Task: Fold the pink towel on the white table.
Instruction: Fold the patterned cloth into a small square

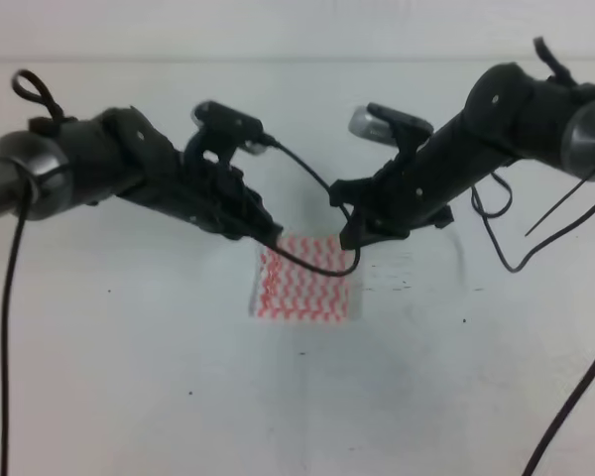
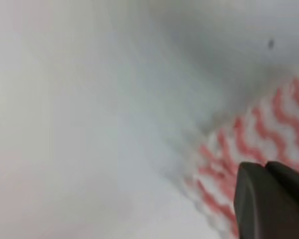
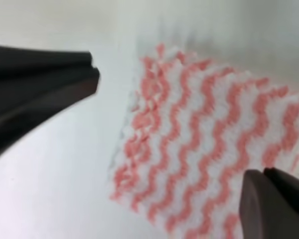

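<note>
Hovering over the far edge of the pink towel (image 1: 305, 279), I have both arms meeting at its two far corners. It lies flat on the white table (image 1: 129, 377), close to the middle of the overhead view, and looks roughly square with no clear long axis; its wavy stripes run top to bottom.

My left gripper (image 1: 268, 234) sits at the far-left corner, so the cloth spreads away from it toward 5 o'clock in the overhead view. My right gripper (image 1: 351, 236) sits at the far-right corner, with the cloth toward 7 o'clock. Neither arm is clearly nearer; each has its own corner.

In the left wrist view, my dark fingertips (image 2: 269, 199) overlap the frayed edge at 4 o'clock. In the right wrist view, one finger (image 3: 274, 204) lies over the cloth at 5 o'clock and the other (image 3: 40, 84) stands off it at 9 o'clock, so that hand looks spread wide. On the left the view is blurred, and I cannot tell whether the fingers are apart or pinched.

I judge the fold should carry this far edge toward 6 o'clock, onto the near edge.
</note>
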